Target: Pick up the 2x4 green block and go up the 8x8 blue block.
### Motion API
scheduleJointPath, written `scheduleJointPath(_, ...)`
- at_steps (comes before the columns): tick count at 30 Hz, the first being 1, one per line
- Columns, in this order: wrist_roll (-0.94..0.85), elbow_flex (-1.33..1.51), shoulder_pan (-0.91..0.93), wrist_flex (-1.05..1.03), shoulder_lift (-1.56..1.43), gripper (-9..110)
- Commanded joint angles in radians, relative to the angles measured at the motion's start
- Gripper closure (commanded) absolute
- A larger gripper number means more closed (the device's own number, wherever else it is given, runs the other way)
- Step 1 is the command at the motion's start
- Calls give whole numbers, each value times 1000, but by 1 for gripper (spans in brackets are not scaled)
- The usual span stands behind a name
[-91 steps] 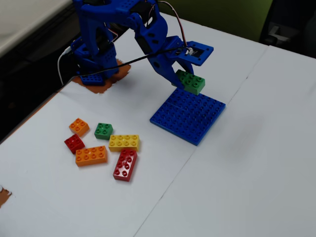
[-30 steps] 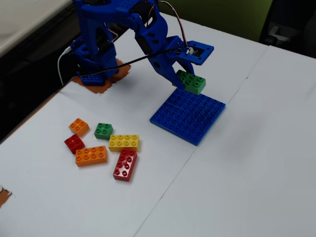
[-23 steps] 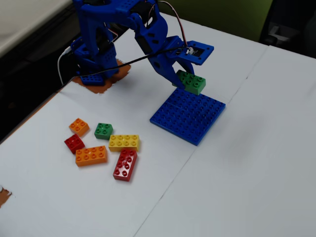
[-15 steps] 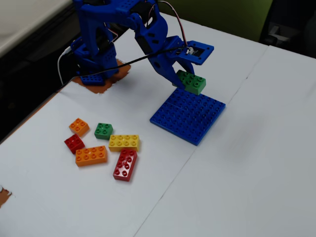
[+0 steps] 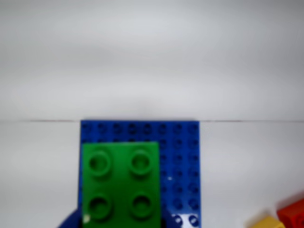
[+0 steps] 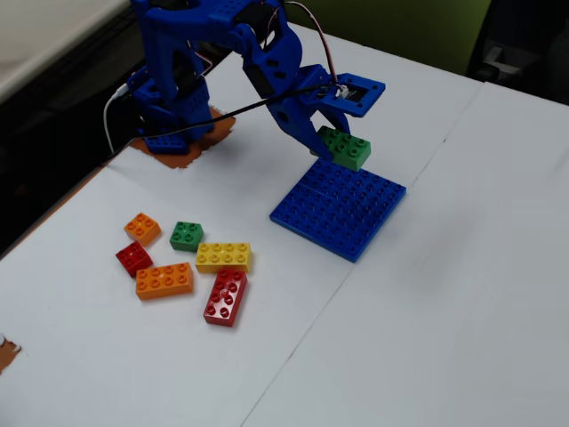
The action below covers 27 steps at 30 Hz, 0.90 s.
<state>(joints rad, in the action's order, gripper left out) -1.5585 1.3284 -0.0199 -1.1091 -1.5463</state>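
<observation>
my blue two-finger pincer (image 6: 331,135) is closed around the long green plastic brick with studs (image 6: 346,148), holding it above the far edge of the large flat blue studded plate (image 6: 342,209). in the wrist view this green brick (image 5: 120,183) covers the plate's (image 5: 179,161) left part.

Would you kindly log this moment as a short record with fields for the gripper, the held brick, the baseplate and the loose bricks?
gripper: shut on the 2x4 green block
2x4 green block: held above the far edge of the blue plate; contact unclear
8x8 blue block: flat on the white table
loose bricks: orange, yellow, red, small green, grouped left of the plate in the fixed view
</observation>
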Motion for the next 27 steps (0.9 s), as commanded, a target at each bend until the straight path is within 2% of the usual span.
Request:
scheduleJointPath(1, -5, -51, -12, 15, -40, 96)
scheduleJointPath(27, -5, -41, -11, 17, -40, 96)
